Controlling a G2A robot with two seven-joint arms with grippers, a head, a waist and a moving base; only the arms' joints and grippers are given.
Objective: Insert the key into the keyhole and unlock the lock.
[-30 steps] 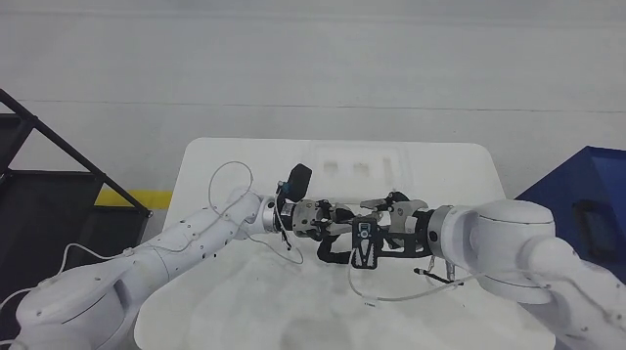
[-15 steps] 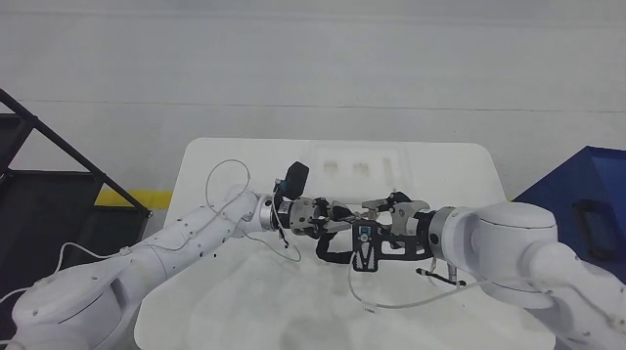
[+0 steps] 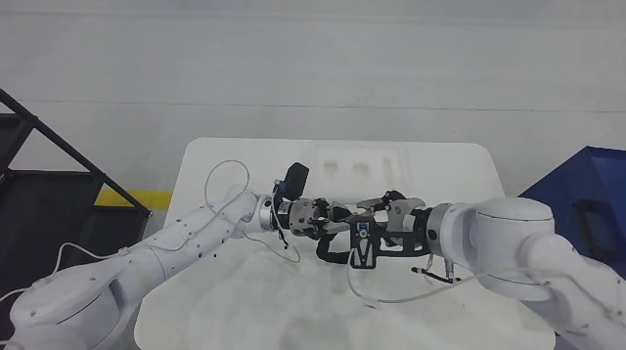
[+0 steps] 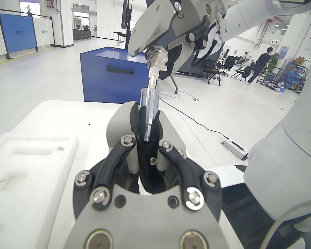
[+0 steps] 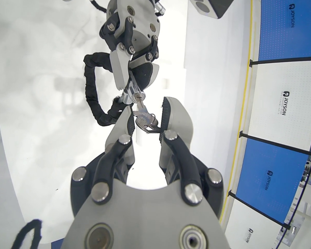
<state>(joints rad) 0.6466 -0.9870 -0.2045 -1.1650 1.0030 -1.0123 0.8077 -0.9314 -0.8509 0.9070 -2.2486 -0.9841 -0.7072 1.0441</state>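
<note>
My right gripper has edged toward my left gripper; the left clamps the lock, the right is open around the key. Keep the key coaxial, seat fully, twist.

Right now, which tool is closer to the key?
Right. The right tool is open around the key's head; the left tool holds the lock at the key's tip.

The key is silver, its head covered in a fine stippled pattern. The lock is mirror-bright chrome; its cable is black and woven. The left gripper and right gripper are pale grey with black pads and silver screws. The table and foam tray are white. A box is deep blue. Barrier panels alternate blue and white, finely dotted.
</note>
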